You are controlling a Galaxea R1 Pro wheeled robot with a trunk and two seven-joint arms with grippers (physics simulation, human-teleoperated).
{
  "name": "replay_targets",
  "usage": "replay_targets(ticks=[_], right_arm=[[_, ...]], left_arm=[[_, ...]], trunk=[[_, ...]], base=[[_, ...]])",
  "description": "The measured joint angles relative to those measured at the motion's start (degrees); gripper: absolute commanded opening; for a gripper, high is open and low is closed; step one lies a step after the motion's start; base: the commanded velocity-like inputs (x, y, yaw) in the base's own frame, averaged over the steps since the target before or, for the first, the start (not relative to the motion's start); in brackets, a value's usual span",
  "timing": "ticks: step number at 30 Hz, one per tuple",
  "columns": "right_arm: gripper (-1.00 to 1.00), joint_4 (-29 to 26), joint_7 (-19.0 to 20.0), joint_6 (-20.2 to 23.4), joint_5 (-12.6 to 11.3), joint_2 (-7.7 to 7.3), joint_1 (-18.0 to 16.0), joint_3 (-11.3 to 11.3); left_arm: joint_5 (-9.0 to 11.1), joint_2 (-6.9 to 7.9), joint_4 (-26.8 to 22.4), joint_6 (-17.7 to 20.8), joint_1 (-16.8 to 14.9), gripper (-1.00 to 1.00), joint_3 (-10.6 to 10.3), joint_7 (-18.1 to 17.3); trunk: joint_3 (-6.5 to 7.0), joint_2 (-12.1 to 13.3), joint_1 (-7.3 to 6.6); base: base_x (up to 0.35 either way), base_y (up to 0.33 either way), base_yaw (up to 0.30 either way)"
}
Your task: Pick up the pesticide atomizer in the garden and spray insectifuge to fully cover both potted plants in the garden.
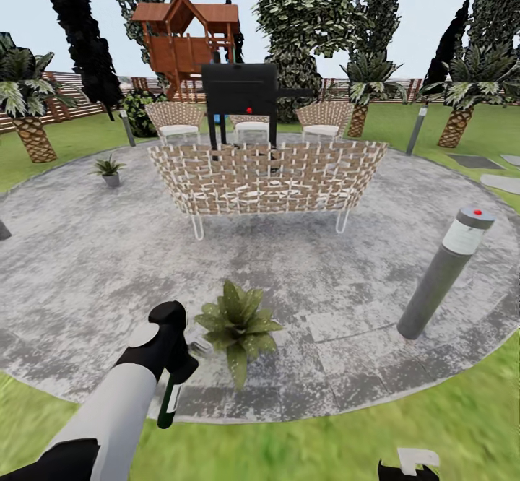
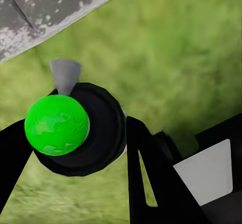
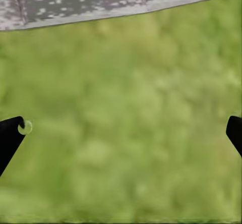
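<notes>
Round grey mottled patio (image 1: 87, 264) ringed by lawn (image 1: 318, 445), brown slatted fence (image 1: 58, 98) and palms behind. Wicker sofa (image 1: 267, 178) mid-patio, black grill (image 1: 240, 91) past it, grey bollard lamp (image 1: 444, 271) at the patio's right. Left hand (image 1: 173, 365) closed on the pesticide atomizer (image 1: 170, 401), bottle hanging down just beside the near potted plant (image 1: 238, 326); atomizer's top knob the green ball (image 2: 56, 124). Second potted plant (image 1: 110, 170) far left. Right hand (image 3: 121, 133) spread wide, holding nothing, over grass.
</notes>
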Motion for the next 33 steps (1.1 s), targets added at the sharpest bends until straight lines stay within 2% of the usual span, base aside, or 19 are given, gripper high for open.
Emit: replay_targets(ticks=[4,6,7,8,9,10,11,12,14,15,17,20,22,24,25,27,29,31,33], right_arm=[[1.0,0.0,0.0,0.0,0.0,0.0,0.0,0.0],[1.0,0.0,0.0,0.0,0.0,0.0,0.0,0.0],[1.0,0.0,0.02,0.0,0.02,0.02,0.0,0.0],[1.0,-0.16,0.37,-0.08,0.21,0.32,0.0,0.24],[1.0,-0.21,0.4,-0.09,0.23,0.37,0.01,0.28],[1.0,-0.36,0.49,-0.09,0.28,0.42,-0.01,1.12],[1.0,-0.51,0.51,-0.1,0.28,0.43,-0.04,2.15],[1.0,-1.22,0.53,-0.1,0.28,0.44,-0.06,3.74],[1.0,-3.54,0.59,-0.11,0.31,0.45,-0.07,7.56],[1.0,-4.65,0.64,-0.12,0.32,0.43,-0.08,9.47],[1.0,-8.18,2.56,-0.11,0.36,0.24,-0.1,15.66],[1.0,-12.64,9.94,0.01,0.34,-0.16,-0.09,19.35],[1.0,-14.49,14.93,0.07,0.42,-0.73,-0.08,20.39],[1.0,-15.89,20.93,0.05,2.09,-1.15,-0.19,20.75],[1.0,-16.69,24.77,0.05,4.44,-1.35,-0.32,20.9],[1.0,-19.08,29.51,0.11,9.15,-1.49,-0.7,21.05],[1.0,-22.12,31.78,0.21,12.05,-1.5,-0.91,21.02],[1.0,-24.06,33.69,0.24,12.84,-1.48,-0.95,20.97],[1.0,-25.71,36.64,0.29,13.1,-1.46,-0.97,20.91]], left_arm=[[-0.08,0.72,0.01,-0.59,0.82,-1.0,-0.05,0.4],[-0.04,1.66,0.01,-2.08,1.94,-1.0,-0.08,0.49],[0.25,2.34,0.03,-4.42,2.57,-1.0,-0.08,0.51],[6.43,5.33,0.08,-12.55,4.78,-1.0,0.57,0.6],[8.25,6.29,0.21,-14.54,5.12,-1.0,0.74,0.64],[17.45,9.55,1.07,-23.53,5.45,-1.0,0.88,3.12],[21.63,10.74,1.77,-27.45,5.71,-1.0,0.89,5.31],[25.17,11.57,2.72,-30.96,6.38,-1.0,0.88,7.82],[29.27,12.38,4.41,-36.84,7.61,-1.0,0.86,11.87],[30.18,12.54,5.19,-39.35,8.04,-1.0,0.85,13.15],[31.35,12.71,7.85,-46.94,8.89,-1.0,0.74,15.03],[31.82,12.79,10.2,-55.08,9.14,-1.0,0.7,15.55],[32.07,12.79,10.74,-58.65,9.18,-1.0,0.67,15.59],[32.1,12.68,10.92,-60.58,9.2,-1.0,0.4,15.59],[31.88,12.57,10.99,-61.13,9.19,-1.0,0.01,15.55],[31.59,12.33,11.0,-61.61,9.16,-1.0,-0.31,15.51],[31.46,12.13,11.0,-62.45,9.14,-1.0,-0.51,15.41],[30.96,12.07,11.01,-63.1,9.11,-1.0,-1.54,15.25],[30.62,12.04,11.06,-63.32,9.08,-1.0,-3.95,15.18]], trunk=[[0.0,0.0,0.0],[0.0,0.0,0.0],[0.0,0.0,0.0],[-0.01,0.0,0.01],[0.0,0.0,0.0],[0.0,0.0,0.0],[0.0,0.0,-0.01],[0.0,0.0,-0.02],[0.0,0.0,-0.03],[0.0,0.0,-0.03],[0.0,0.0,-0.03],[0.0,0.0,-0.03],[0.0,0.0,-0.03],[0.0,0.0,-0.03],[0.0,0.0,-0.03],[0.0,0.0,-0.03],[0.0,0.0,-0.03],[0.0,0.0,-0.03],[0.0,0.0,-0.03]], base=[[-0.284,0.174,0.0],[-0.285,0.174,0.0],[-0.285,0.174,0.0],[-0.285,0.174,0.0],[-0.259,0.171,0.0],[-0.18,0.126,0.0],[-0.092,0.065,0.0],[-0.059,0.041,0.0],[-0.025,0.017,0.0],[-0.01,0.007,0.0],[-0.004,0.003,0.0],[-0.001,0.001,0.0],[0.0,0.0,0.0],[0.0,0.0,0.0],[0.0,0.0,0.0],[0.0,0.0,0.0],[0.0,0.0,0.0],[0.0,0.0,0.0],[0.0,0.0,0.0]])
